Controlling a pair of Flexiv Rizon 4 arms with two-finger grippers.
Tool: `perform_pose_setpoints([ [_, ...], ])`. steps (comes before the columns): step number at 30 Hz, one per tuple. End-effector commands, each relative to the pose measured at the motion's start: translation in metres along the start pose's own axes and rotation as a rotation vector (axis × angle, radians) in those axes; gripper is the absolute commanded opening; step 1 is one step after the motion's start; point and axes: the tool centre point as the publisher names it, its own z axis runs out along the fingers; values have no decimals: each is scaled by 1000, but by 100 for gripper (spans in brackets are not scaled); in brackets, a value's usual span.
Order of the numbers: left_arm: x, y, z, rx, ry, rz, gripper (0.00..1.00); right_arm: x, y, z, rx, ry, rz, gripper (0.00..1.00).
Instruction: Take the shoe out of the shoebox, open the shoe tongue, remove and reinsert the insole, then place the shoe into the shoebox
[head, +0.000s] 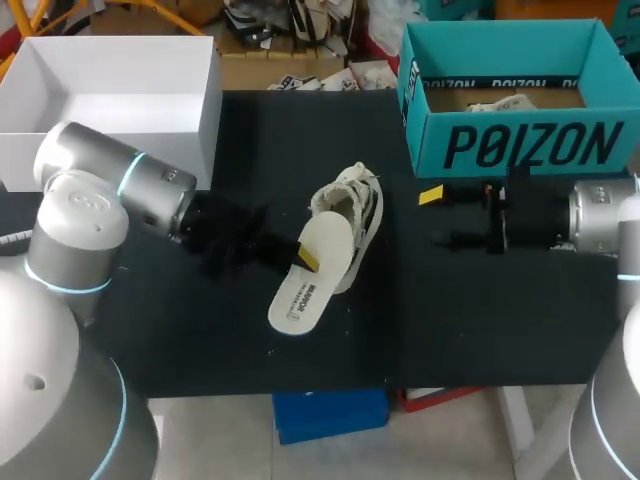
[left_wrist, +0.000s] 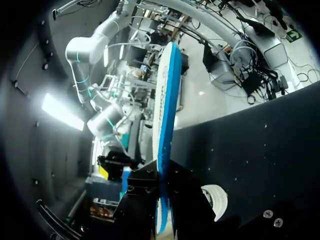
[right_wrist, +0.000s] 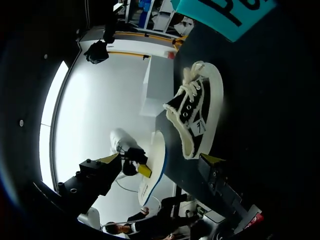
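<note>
Only L wrist: insole (left_wrist: 167, 100) blue underneath, in left end effector (left_wrist: 162, 175)

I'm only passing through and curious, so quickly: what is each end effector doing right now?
Left end effector: closed on the insole.
Right end effector: open, holding nothing.

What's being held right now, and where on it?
The left gripper pinches the insole by its long edge, near mid-length; the right gripper holds nothing.

The shoe (right_wrist: 197, 120) lies ahead of the spread right tool (right_wrist: 163, 159); the left tool (right_wrist: 142, 167) grips the insole (right_wrist: 152, 186).
</note>
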Motion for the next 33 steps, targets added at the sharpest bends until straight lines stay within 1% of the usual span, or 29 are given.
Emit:
perform_pose_setpoints([
  [1, 1, -4, -12, 30, 76, -11, 0, 7, -9, -9, -33, -29, -1, 100],
  [4, 6, -5, -14, 70, 137, -29, 0, 9, -11, -13, -40, -45, -4, 100],
  [5, 7, -5, -13, 98, 164, -41, 0, 10, -11, -15, -44, -55, -6, 100],
  [7, 10, -3, -14, 117, 222, -49, 0, 12, -12, -18, -47, -71, -9, 100],
  [13, 12, 2, -17, 142, 298, -49, 0, 19, -16, -31, -71, -115, -15, 100],
  [20, 16, 6, -17, 156, 323, -49, 0, 29, -26, -47, -110, -166, -20, 100],
  [26, 24, 7, -14, 170, 338, -60, 0, 37, -35, -58, -144, -196, -24, 100],
  [33, 28, 12, -15, 173, 362, -65, 0, 45, -46, -65, -166, -216, -28, 100],
])
